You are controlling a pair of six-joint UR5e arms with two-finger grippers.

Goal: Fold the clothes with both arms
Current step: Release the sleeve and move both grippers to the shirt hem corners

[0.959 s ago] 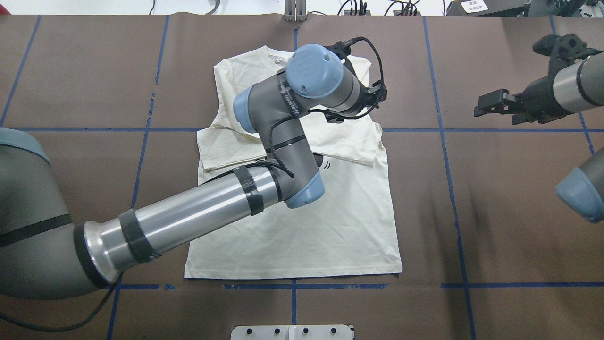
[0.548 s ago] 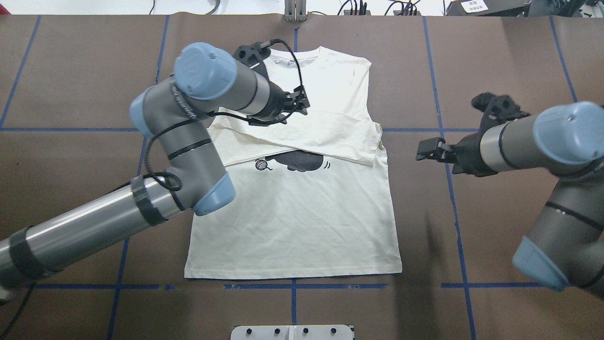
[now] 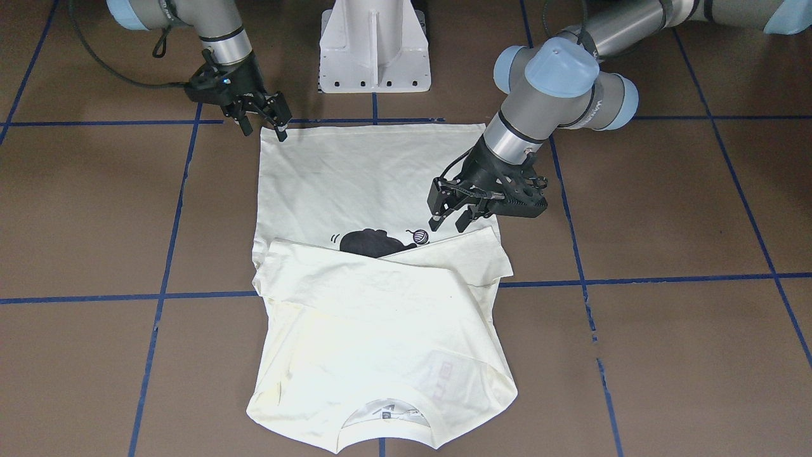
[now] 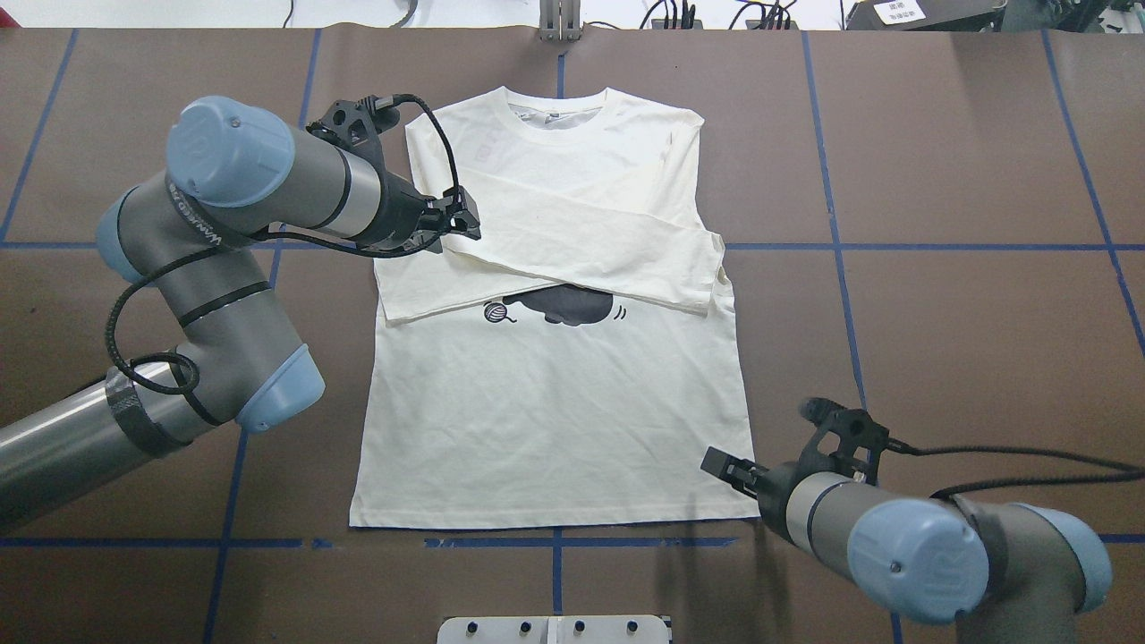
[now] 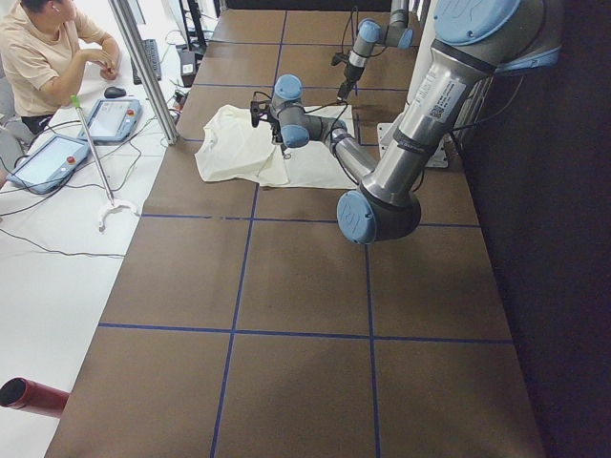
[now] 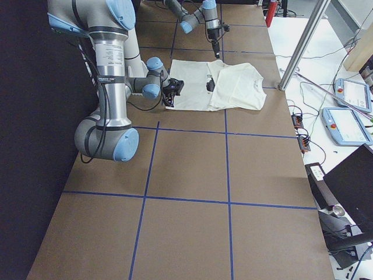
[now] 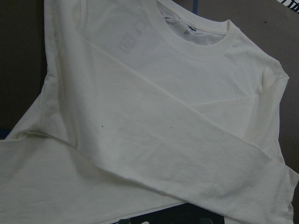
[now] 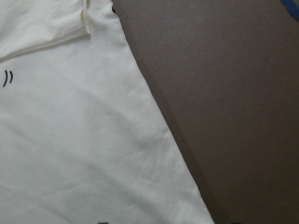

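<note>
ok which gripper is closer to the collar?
Left. The left gripper is over the folded sleeves at the shirt's left edge, well short of the collar. The right gripper is at the hem corner, the shirt's opposite end.

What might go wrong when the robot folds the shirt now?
The right gripper is open at just one bottom corner of the T-shirt; it may pinch only the top layer or miss. The left gripper hangs open near the crossed sleeves, far from the other bottom corner, so a lift now would likely go crooked. It might also snag the sleeves and undo them.
</note>
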